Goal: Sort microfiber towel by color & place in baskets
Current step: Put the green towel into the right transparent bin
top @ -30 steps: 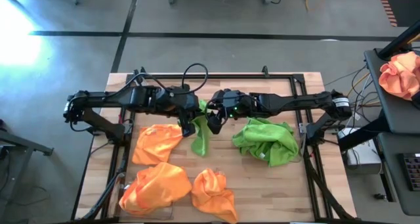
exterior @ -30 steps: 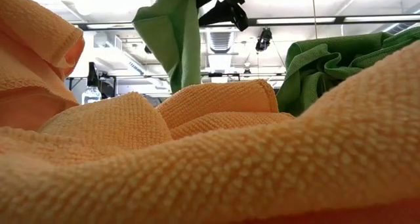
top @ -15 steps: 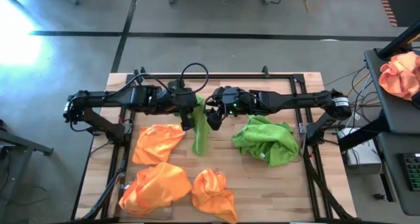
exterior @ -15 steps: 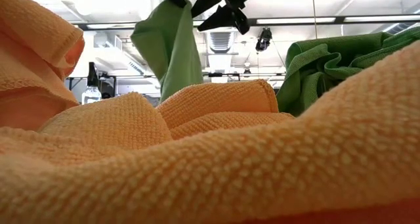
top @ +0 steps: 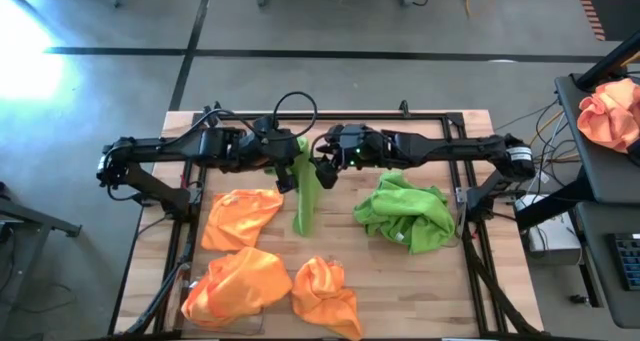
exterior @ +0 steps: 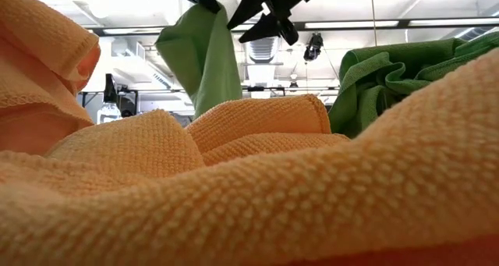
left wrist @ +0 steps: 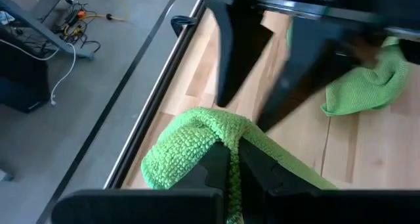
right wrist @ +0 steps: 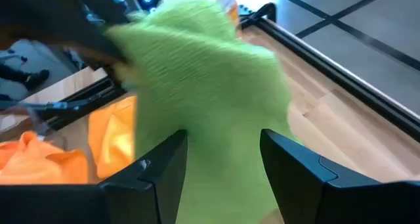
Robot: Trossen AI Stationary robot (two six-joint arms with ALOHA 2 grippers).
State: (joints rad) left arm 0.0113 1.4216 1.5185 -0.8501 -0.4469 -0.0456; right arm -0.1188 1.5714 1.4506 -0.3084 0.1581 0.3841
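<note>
Three bright orange fuzzy microfiber towels [top: 240,217] [top: 236,284] [top: 325,295]; two lime green fuzzy microfiber towels [top: 307,193] [top: 408,213].

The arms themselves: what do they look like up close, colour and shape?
Both are slim, dark, jointed arms. A black cable loops above the left arm. The left gripper and right gripper each end in two flat, tapering black fingers; a small green light glows near the right wrist.

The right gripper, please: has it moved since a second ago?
Yes. In the high view the right gripper has risen toward the table's far edge, away from the green pile.
</note>
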